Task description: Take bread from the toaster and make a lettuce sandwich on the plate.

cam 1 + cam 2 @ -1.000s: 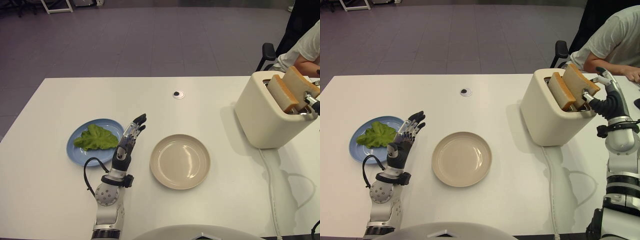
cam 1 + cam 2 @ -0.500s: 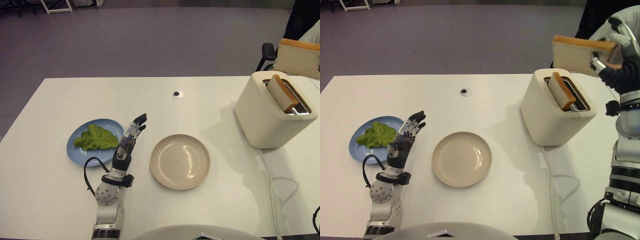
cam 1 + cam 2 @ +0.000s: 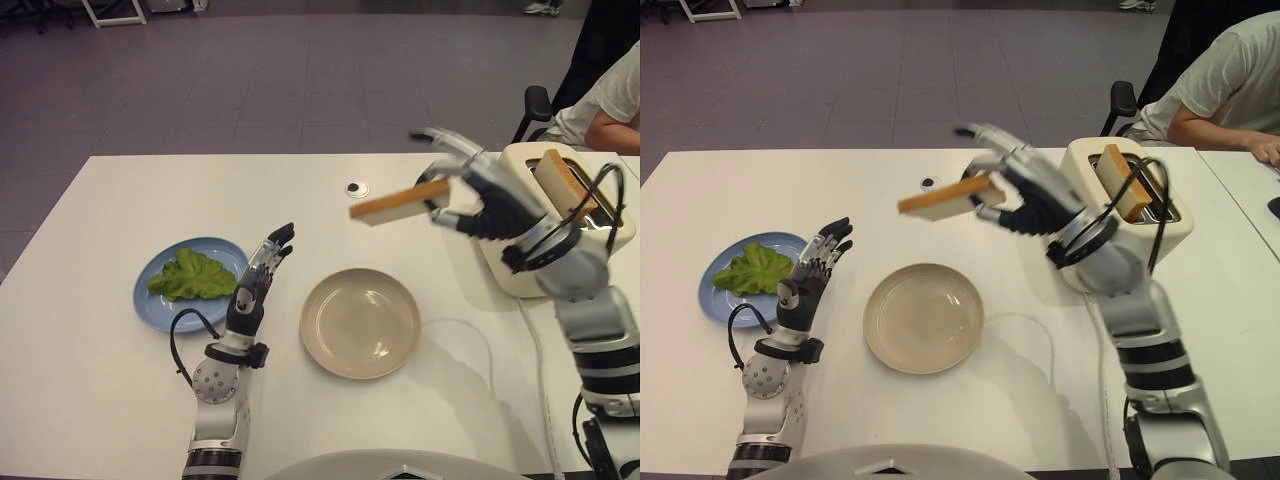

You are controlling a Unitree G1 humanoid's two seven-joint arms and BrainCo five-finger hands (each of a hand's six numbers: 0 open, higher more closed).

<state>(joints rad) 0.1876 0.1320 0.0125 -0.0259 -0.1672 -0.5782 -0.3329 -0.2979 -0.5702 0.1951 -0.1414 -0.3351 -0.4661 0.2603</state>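
1. Right hand (image 3: 482, 200) has its fingers closed on the end of one bread slice (image 3: 400, 201), held nearly flat in the air between toaster (image 3: 1177, 228) and beige plate (image 3: 360, 322).
2. Another slice (image 3: 1122, 180) stands in the toaster.
3. Left hand (image 3: 250, 290) is held above the table (image 3: 120, 400), fingers outstretched and holding nothing, beside the blue plate (image 3: 150, 306) of lettuce (image 3: 190, 275).

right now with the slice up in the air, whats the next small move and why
Probably bring the right hand down over the beige plate and lay the bread slice flat on it. The hand holds the slice roughly level in the air, and the plate has nothing on it.
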